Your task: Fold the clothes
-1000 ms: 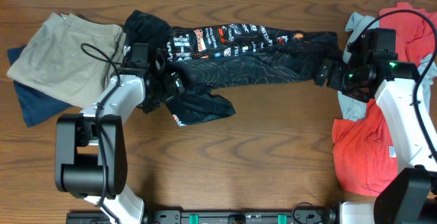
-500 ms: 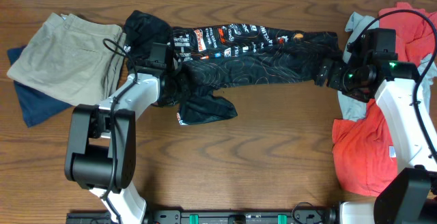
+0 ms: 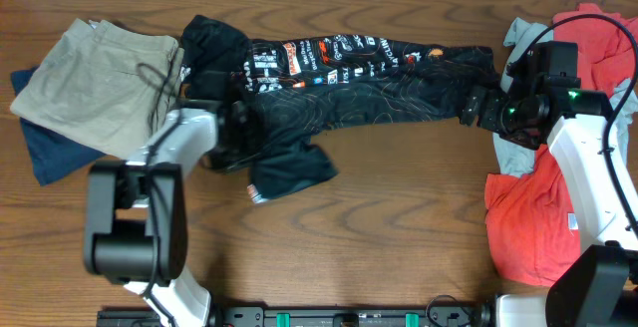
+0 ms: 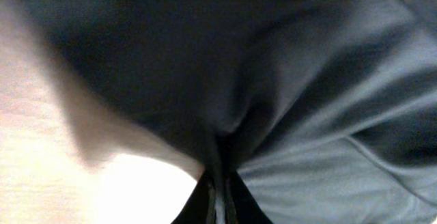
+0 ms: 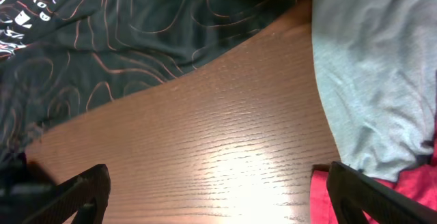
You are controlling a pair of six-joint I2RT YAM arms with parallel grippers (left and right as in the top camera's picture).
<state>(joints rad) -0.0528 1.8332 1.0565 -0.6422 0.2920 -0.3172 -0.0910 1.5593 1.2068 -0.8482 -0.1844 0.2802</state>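
Left gripper [image 4: 218, 195] pinches a bunched fold of the black printed garment [image 3: 349, 78], stretched rightward from the khaki shorts [image 3: 95, 83]. Right gripper [image 3: 477, 106] gapes empty at its far end, so pulling could drag everything askew.

A long black printed garment [image 3: 349, 78] lies stretched along the far edge of the desk, its white, red and orange lettering facing up toward the left and thin contour lines covering the rest. A plain dark flap [image 3: 291, 167] of it is bunched and pulled toward the near edge. A folded khaki garment [image 3: 90, 83] sits in the far-left corner on top of a navy garment [image 3: 50, 158]. At the right edge, a crumpled red garment [image 3: 528, 217] lies heaped with a pale grey garment [image 3: 513, 153].
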